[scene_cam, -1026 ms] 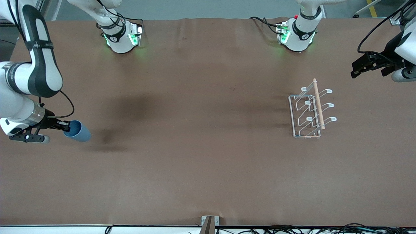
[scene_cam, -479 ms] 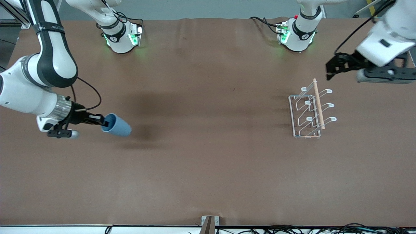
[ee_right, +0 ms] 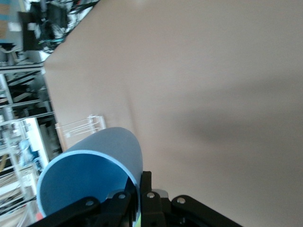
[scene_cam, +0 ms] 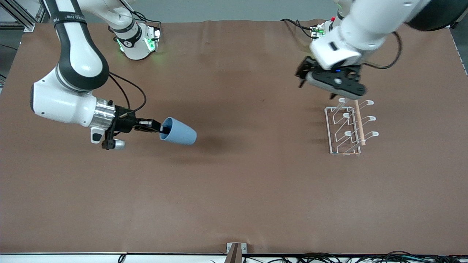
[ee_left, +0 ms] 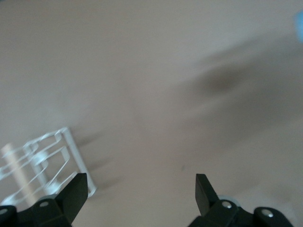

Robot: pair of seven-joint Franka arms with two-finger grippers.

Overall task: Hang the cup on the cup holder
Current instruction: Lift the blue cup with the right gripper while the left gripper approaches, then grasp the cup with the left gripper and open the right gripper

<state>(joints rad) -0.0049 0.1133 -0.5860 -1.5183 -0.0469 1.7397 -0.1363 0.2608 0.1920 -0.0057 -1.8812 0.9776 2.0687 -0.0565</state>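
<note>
My right gripper (scene_cam: 158, 127) is up in the air over the desk, about midway between the edge where my bases stand and the edge by the front camera, toward my right arm's end. It is pinched on the rim of the cup (scene_cam: 178, 131). One finger is inside the cup and one is outside. The cup is light blue and lies on its side in the air. Its open mouth faces my gripper and its closed bottom points toward the middle of the desk. A dark shadow lies on the desk (scene_cam: 234, 190) just under the cup.

In my right wrist view I see the cup (ee_right: 92, 172) up close, with the rim held between my fingers (ee_right: 147, 191).

My left gripper (scene_cam: 317, 84) is over the desk close to the cup holder (scene_cam: 349, 125), above the holder's end that is toward my bases. Its two fingers (ee_left: 75, 189) are wide apart and hold nothing.

The cup holder stands on the desk toward my left arm's end. It is white wire with looped prongs, and a light wooden rod (scene_cam: 358, 117) runs along its top. The cup and the cup holder are well apart.
</note>
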